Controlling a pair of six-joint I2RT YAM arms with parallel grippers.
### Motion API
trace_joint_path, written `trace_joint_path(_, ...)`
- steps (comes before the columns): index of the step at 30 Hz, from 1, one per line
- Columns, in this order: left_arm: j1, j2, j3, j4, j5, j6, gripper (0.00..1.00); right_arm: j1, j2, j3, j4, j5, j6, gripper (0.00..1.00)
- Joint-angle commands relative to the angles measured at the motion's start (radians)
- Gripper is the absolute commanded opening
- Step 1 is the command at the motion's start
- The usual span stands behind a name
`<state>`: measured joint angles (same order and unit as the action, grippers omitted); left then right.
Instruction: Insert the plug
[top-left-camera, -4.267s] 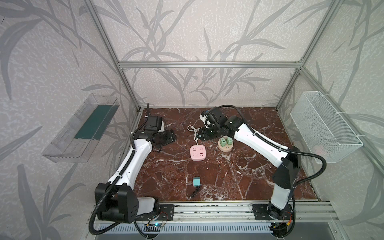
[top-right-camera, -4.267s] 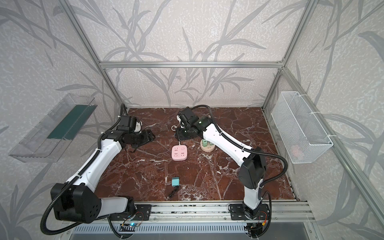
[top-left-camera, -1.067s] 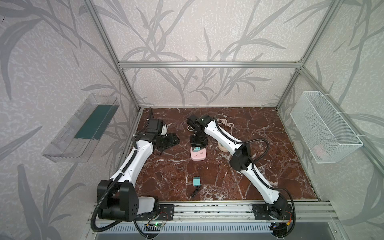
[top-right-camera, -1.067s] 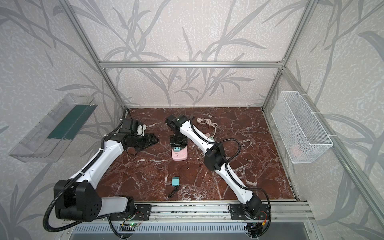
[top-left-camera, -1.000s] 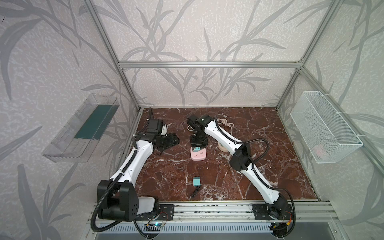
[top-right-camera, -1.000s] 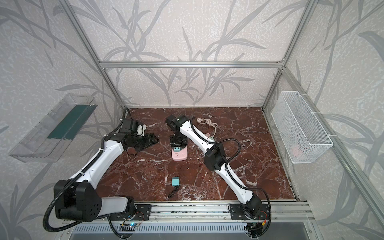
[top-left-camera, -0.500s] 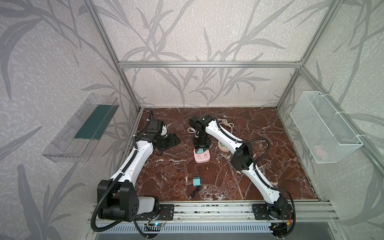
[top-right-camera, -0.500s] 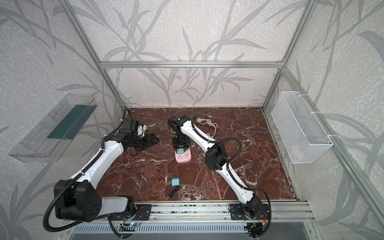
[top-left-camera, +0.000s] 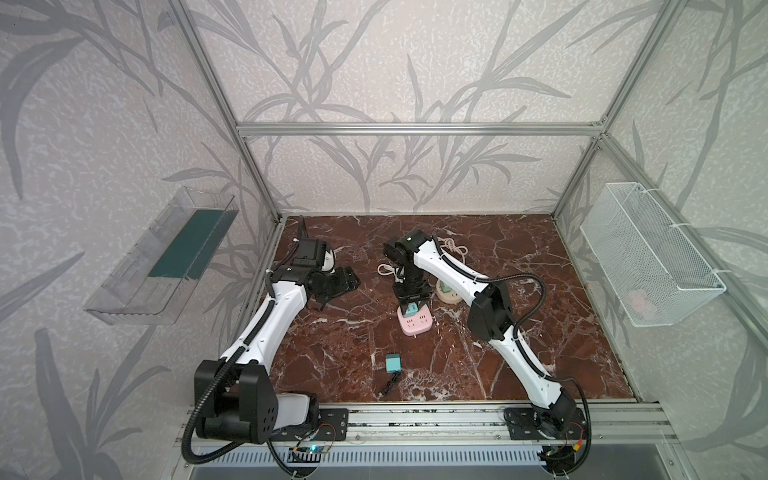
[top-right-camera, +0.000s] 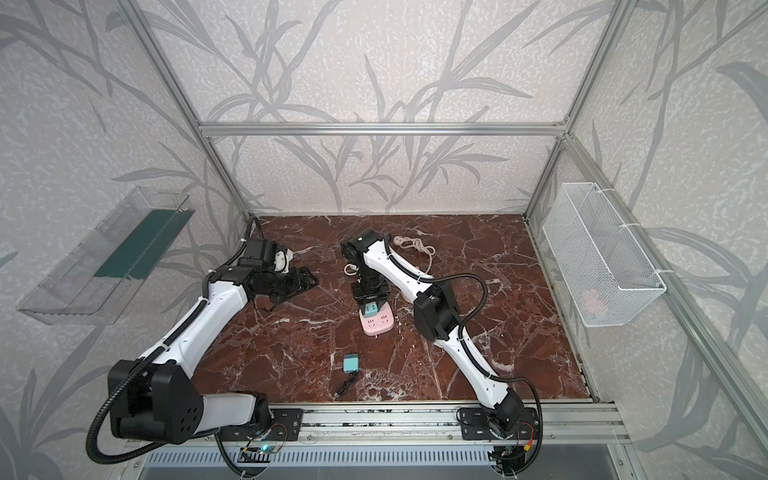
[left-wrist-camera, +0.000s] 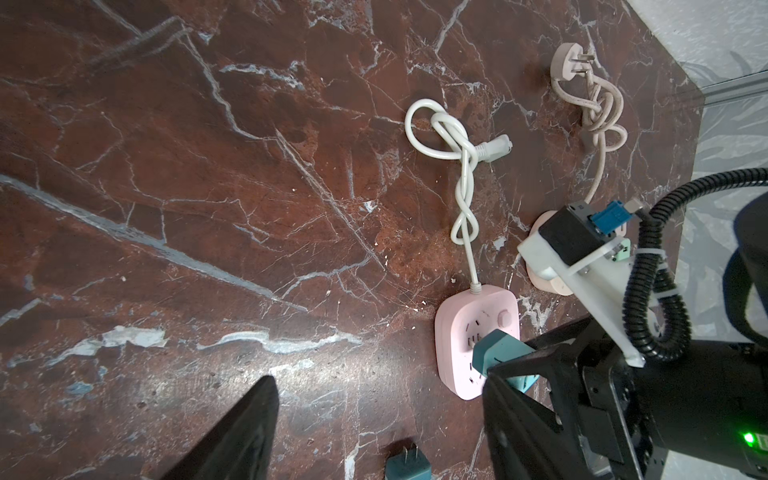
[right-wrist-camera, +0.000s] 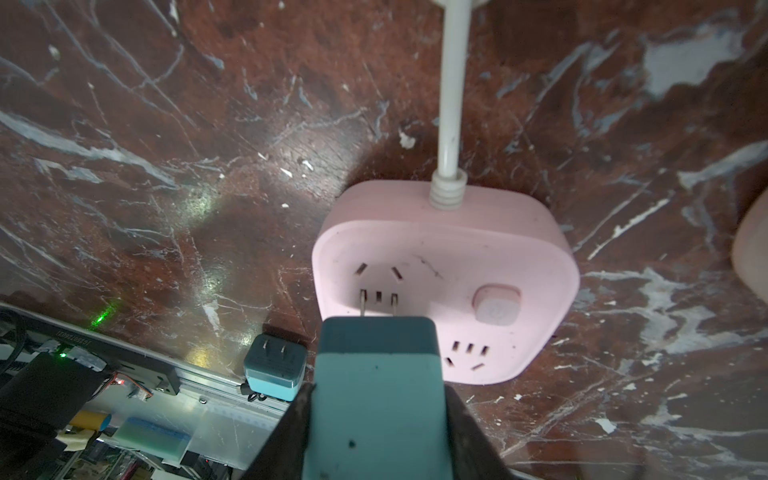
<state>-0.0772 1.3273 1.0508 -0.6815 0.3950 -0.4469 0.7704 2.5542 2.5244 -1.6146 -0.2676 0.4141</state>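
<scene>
The right hand (right-wrist-camera: 377, 419) is clenched on the plug (right-wrist-camera: 376, 374), a boxy teal block with a darker teal end face and two flat metal prongs (right-wrist-camera: 363, 305). The prong tips meet a pair of slots in the pink power strip (right-wrist-camera: 449, 266), which lies on the marbled bench (top-left-camera: 519, 365). The left hand (top-left-camera: 347, 282) hangs released and empty, well apart from the strip.

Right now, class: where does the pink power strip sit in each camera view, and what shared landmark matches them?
In a top view: pink power strip at mid-table.
In a top view: mid-table too.
Left wrist: at the knotted white cord's end.
Right wrist: centre, its white cord attached.
Shared landmark: the loose teal plug.
</scene>
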Motion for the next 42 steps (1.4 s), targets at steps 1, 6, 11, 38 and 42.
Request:
trace_joint_path(1,0.007,-0.019,0.003,-0.026,-0.004,0.010,0.77,-0.010,0.060,0.018,-0.185,0.037,-0.019,0.00)
trace_joint_path(6,0.006,-0.016,0.005,-0.029,-0.002,0.013,0.76,0.000,0.124,0.062,-0.185,0.042,-0.001,0.00)
trace_joint_path(11,0.007,-0.016,0.010,-0.036,-0.005,0.015,0.76,0.014,0.176,0.085,-0.186,0.042,0.009,0.00)
trace_joint_path(38,0.006,-0.009,0.009,-0.033,-0.004,0.016,0.76,0.010,0.169,0.113,-0.180,0.084,0.039,0.01)
trace_joint_path(42,0.006,-0.011,0.005,-0.030,-0.010,0.016,0.76,0.010,0.172,0.147,-0.183,0.080,0.036,0.09)
